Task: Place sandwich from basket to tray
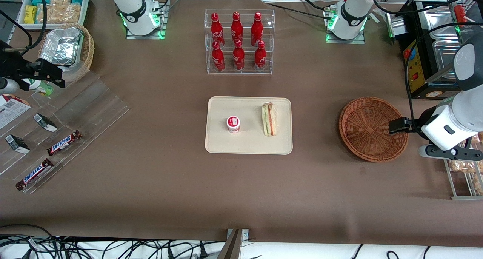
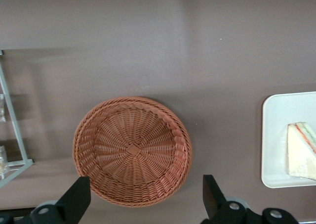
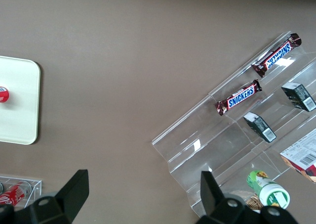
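The clear-wrapped sandwich (image 1: pixel 269 119) lies on the beige tray (image 1: pixel 219 142), on the half toward the working arm's end; one end of the sandwich (image 2: pixel 302 152) and a corner of the tray (image 2: pixel 272 135) show in the left wrist view. The reddish-brown wicker basket (image 1: pixel 368 128) sits on the table with nothing in it, and the wrist view looks straight down into the basket (image 2: pixel 132 151). My left gripper (image 1: pixel 397 125) hovers above the basket's rim on the working arm's side. The gripper (image 2: pixel 146 197) is open, its fingers wide apart with nothing between them.
A small red-and-white cup (image 1: pixel 233 124) stands on the tray beside the sandwich. A clear rack of red bottles (image 1: pixel 239 42) is farther from the camera than the tray. A clear stepped display with Snickers bars (image 1: pixel 64 142) lies toward the parked arm's end. A metal rack (image 1: pixel 462 178) stands beside the basket.
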Robot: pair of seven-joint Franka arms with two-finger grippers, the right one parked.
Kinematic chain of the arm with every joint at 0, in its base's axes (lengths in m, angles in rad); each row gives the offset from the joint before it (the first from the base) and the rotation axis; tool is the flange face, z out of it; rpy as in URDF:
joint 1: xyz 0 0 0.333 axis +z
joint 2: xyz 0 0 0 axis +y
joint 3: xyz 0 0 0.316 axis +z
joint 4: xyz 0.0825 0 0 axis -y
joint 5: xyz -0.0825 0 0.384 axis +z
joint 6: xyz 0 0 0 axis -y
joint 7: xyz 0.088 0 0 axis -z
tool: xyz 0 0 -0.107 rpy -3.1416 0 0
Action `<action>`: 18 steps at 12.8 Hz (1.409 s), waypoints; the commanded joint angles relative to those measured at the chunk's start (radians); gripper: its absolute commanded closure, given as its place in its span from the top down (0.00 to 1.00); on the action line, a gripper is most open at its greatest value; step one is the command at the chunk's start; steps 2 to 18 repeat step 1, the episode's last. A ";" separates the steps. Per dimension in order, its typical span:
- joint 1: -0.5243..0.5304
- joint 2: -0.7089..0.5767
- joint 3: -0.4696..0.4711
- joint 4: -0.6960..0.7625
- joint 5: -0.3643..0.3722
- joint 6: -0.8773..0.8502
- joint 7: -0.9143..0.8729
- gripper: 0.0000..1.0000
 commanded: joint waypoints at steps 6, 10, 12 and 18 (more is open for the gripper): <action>-0.004 -0.009 0.004 0.009 0.026 -0.030 0.021 1.00; -0.004 -0.009 0.004 0.009 0.026 -0.030 0.021 1.00; -0.004 -0.009 0.004 0.009 0.026 -0.030 0.021 1.00; -0.004 -0.009 0.004 0.009 0.026 -0.030 0.021 1.00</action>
